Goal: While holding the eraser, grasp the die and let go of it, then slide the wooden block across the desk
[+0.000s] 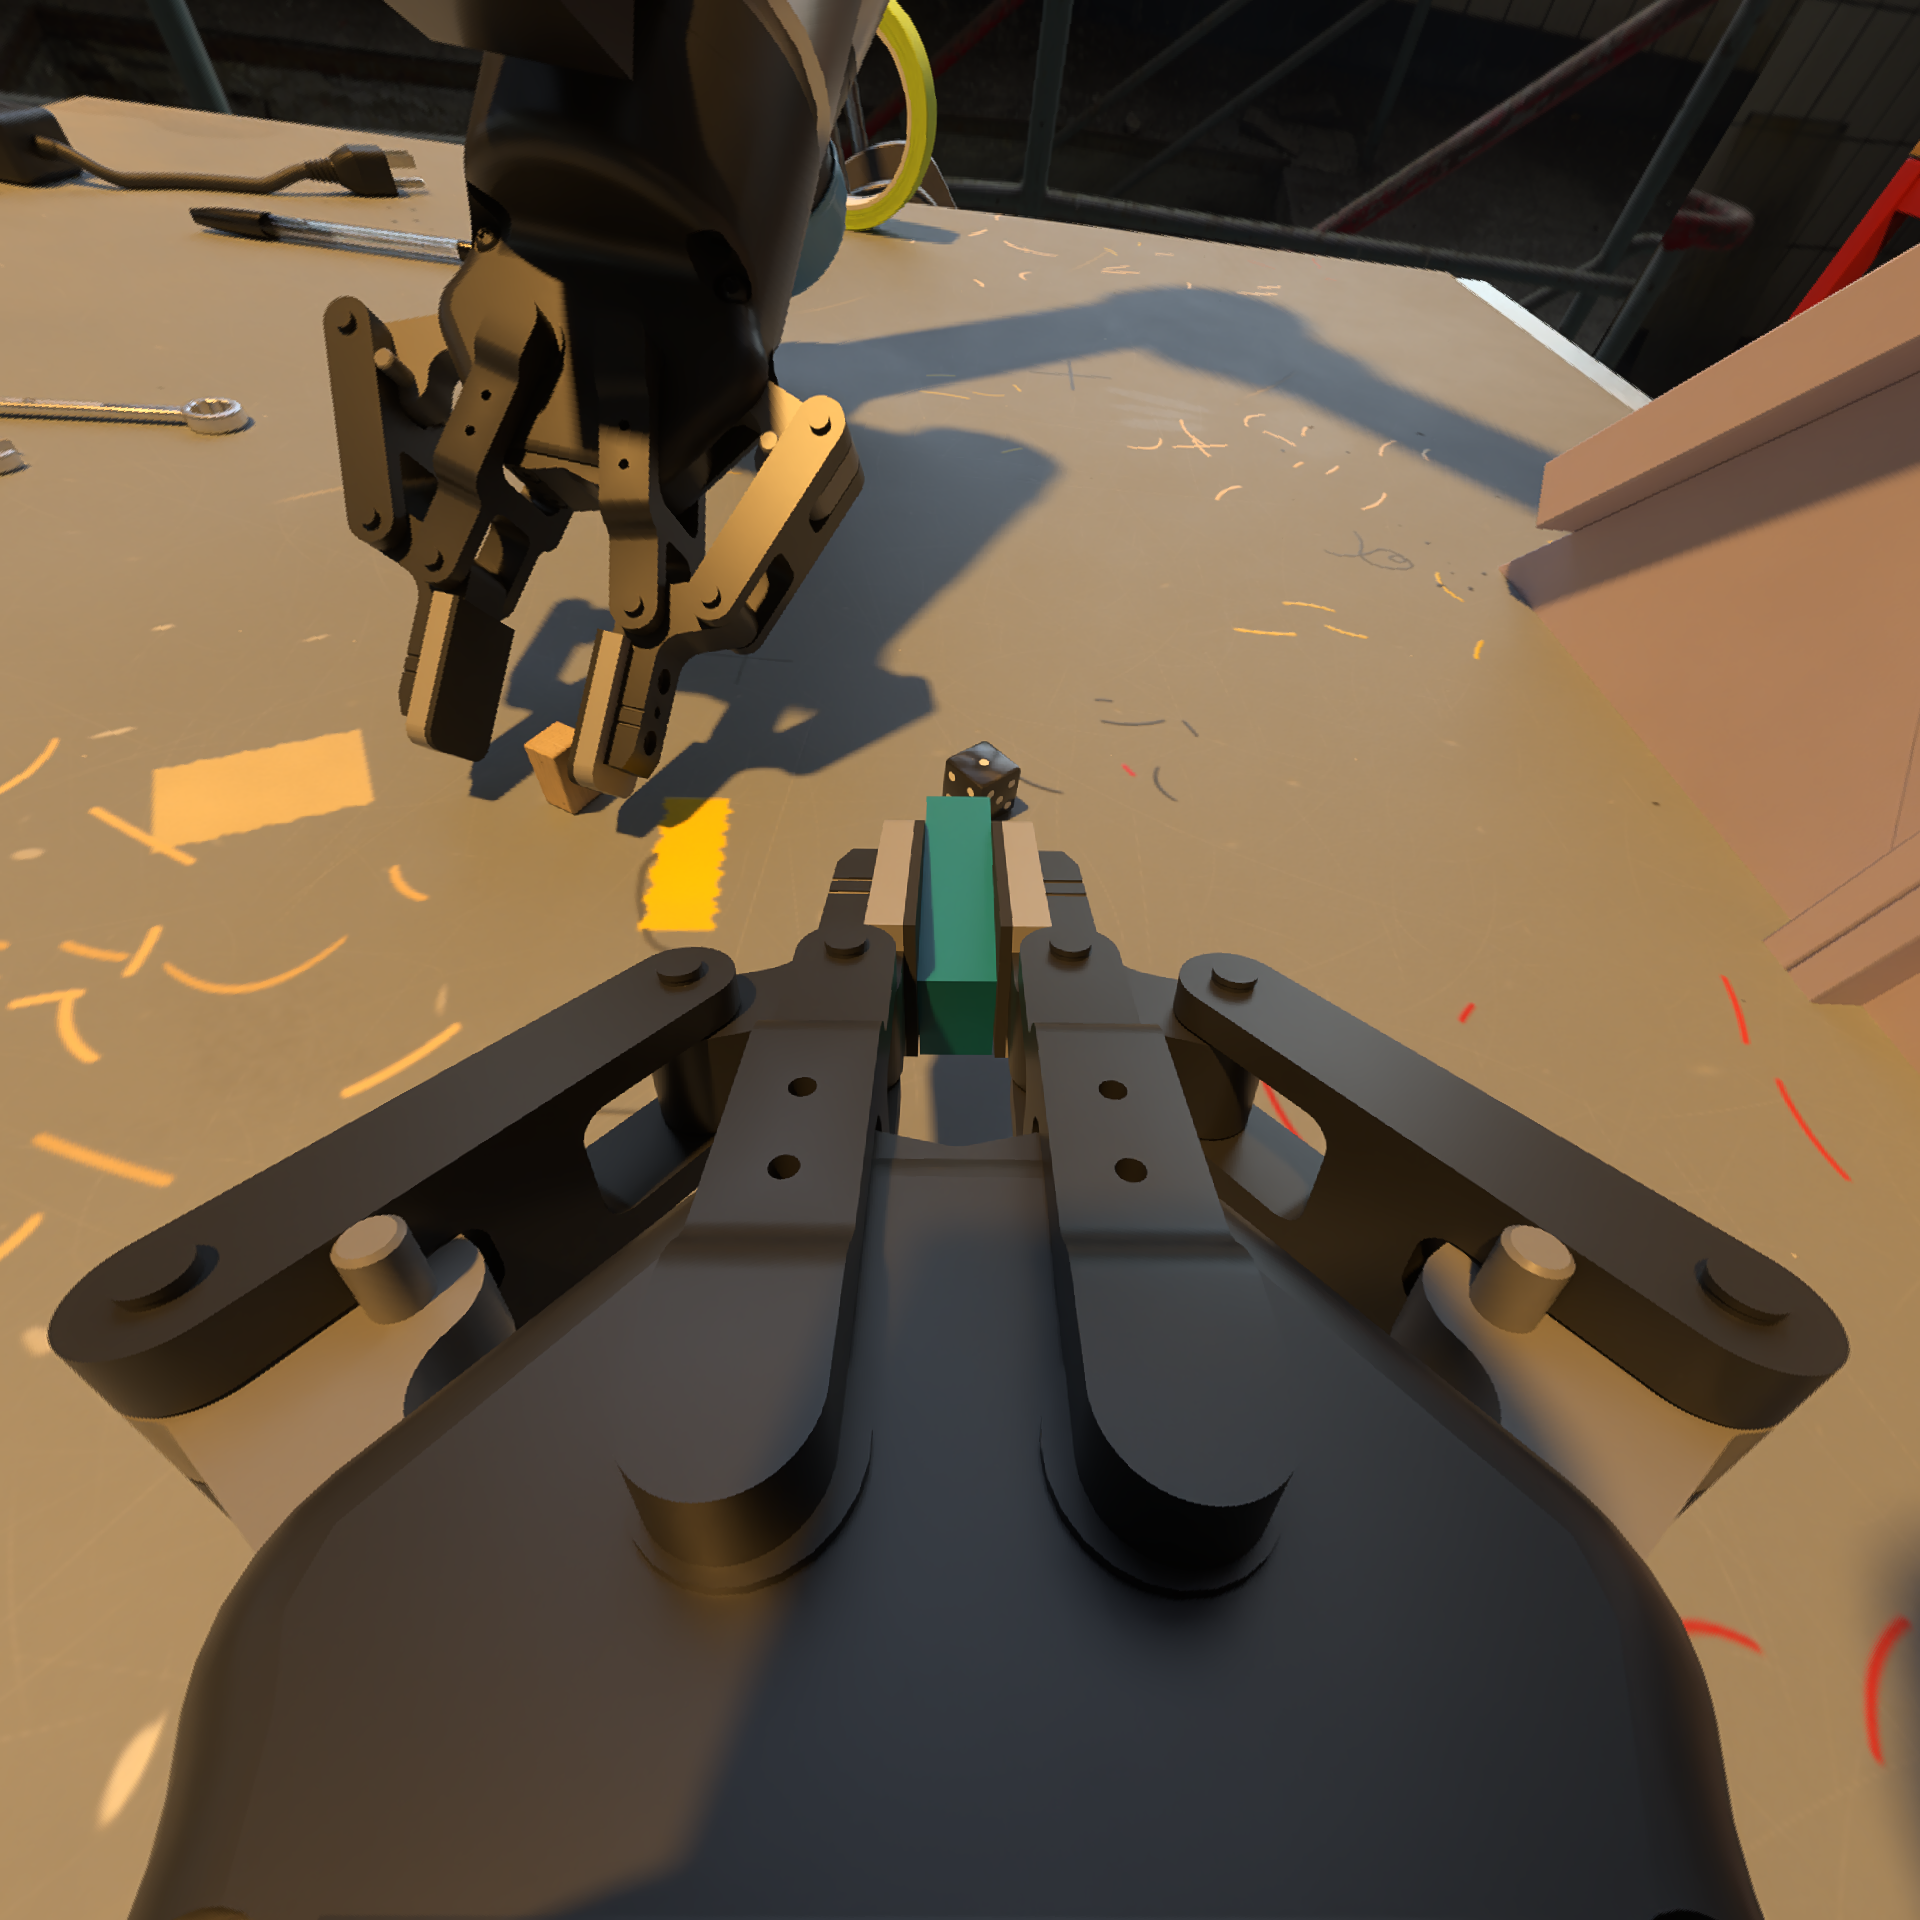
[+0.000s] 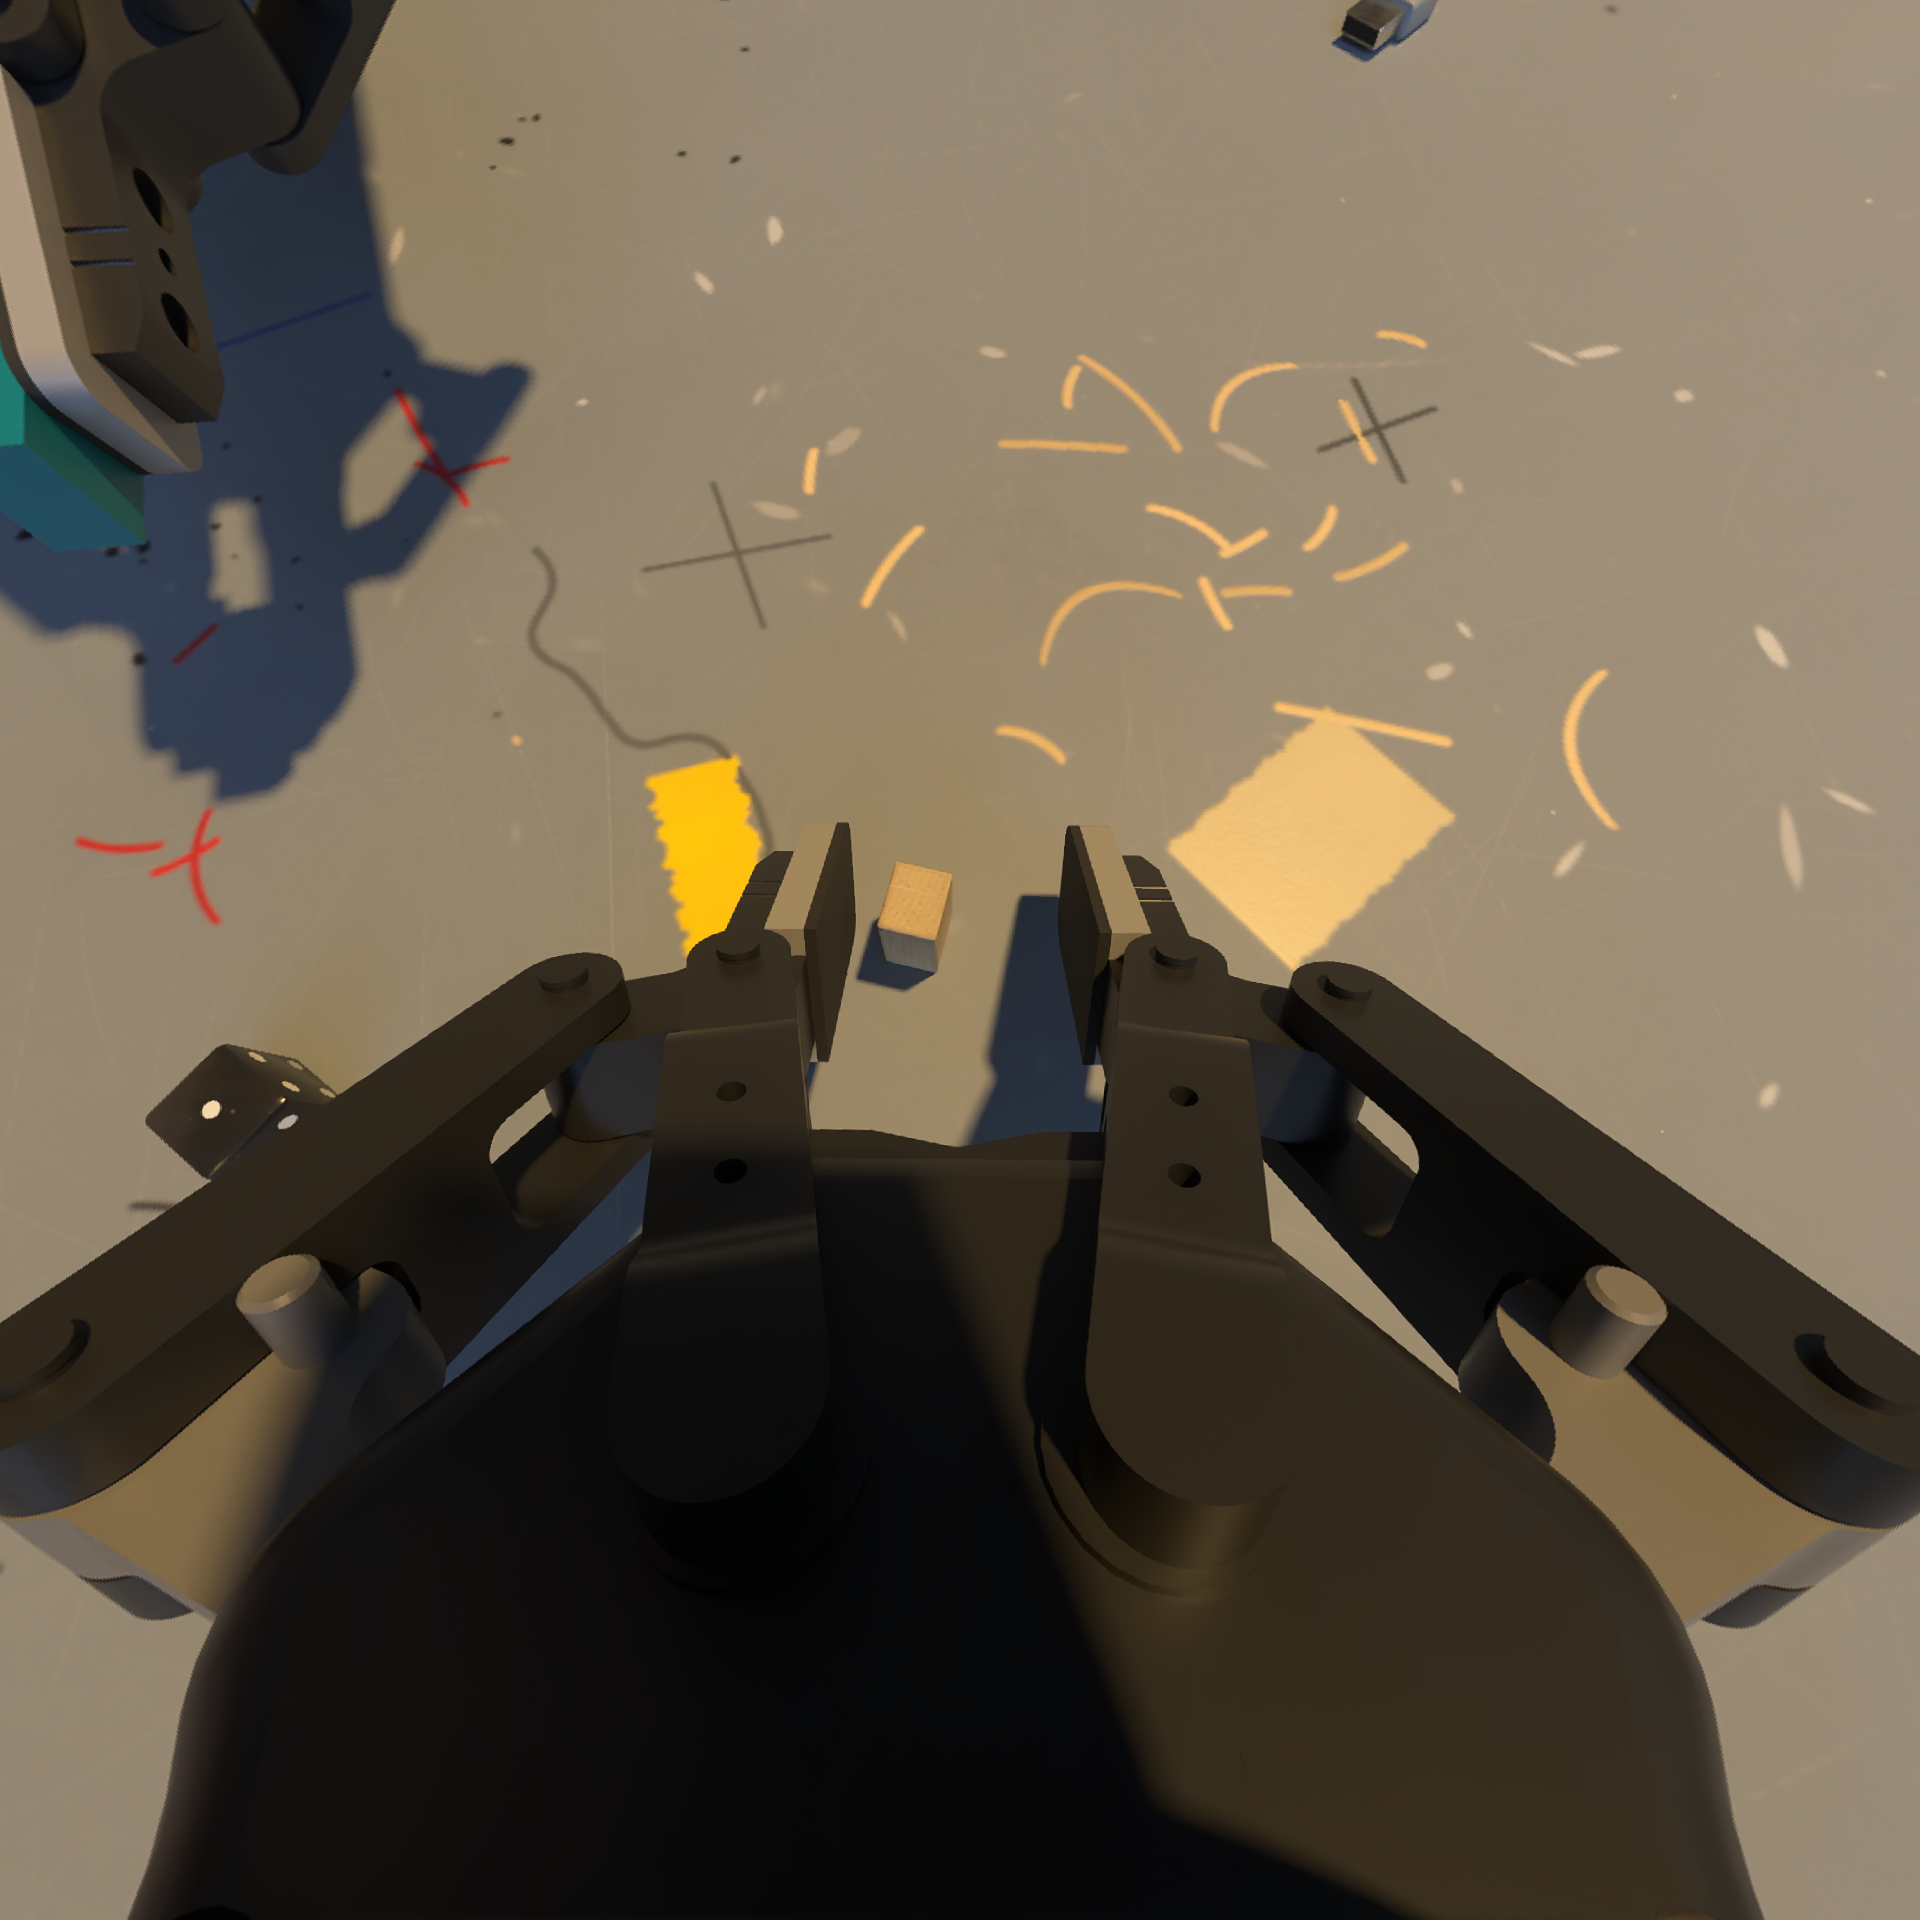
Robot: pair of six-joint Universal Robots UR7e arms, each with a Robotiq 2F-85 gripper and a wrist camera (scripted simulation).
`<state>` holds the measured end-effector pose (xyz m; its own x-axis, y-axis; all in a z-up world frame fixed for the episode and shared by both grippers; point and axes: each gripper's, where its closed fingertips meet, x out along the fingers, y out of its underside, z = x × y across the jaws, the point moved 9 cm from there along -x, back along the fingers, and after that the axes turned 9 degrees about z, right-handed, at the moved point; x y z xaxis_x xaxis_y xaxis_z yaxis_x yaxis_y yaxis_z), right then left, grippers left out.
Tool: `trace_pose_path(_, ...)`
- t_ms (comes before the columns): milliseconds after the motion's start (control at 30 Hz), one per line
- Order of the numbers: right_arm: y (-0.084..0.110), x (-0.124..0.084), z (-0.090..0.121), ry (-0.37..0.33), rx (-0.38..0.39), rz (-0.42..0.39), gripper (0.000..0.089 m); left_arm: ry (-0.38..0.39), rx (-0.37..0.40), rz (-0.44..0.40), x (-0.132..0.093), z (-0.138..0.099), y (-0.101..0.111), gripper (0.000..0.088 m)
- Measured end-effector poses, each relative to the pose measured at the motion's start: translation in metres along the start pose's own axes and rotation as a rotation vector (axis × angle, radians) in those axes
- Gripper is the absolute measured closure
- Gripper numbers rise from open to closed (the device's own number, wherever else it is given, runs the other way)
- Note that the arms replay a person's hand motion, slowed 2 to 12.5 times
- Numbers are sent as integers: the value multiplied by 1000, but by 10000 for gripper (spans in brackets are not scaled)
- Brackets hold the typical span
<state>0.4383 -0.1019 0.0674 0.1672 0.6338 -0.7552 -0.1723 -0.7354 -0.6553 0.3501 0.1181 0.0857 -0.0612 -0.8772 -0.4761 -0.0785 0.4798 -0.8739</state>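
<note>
Scuffed tan desk [image 1: 1143, 540] carries orange and red scribbles. On it the left gripper [image 1: 958, 868] is clamped on the green eraser [image 1: 958, 914], with the black die [image 1: 982, 774] lying on the desk just beyond its fingertips. The right gripper [image 2: 958, 914] has its jaws spread wide, and the small wooden block [image 2: 914, 914] sits free between them, nearer the left finger, beside a yellow patch [image 2: 701, 842].

Left dark two-finger gripper [image 1: 958, 873] reaches forward low, jaws drawn close and clamped, pale pads [image 1: 894, 875] parallel. Right dark two-finger gripper [image 2: 958, 914] points steeply downward, jaws spread apart, both flat pads [image 2: 829, 935] upright, their tips close to the surface.
</note>
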Motion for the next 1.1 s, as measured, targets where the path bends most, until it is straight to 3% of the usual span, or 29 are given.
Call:
trace_pose_path(200, 0, 0, -1, -23, -8, 1, 542, 0, 0, 3, 0, 0, 0, 772)
trace_pose_path(500, -1, 1, -2, -42, -15, 1, 634, 0, 0, 5, 0, 0, 0, 772)
trace_pose_path(967, -1, 1, -1, -28, -28, 2, 800, 3, -4, 12, 1, 0, 0, 772)
trace_pose_path(1100, -1, 1, 0, -23, -33, 2, 799, 1, -4, 13, 1, 0, 0, 772)
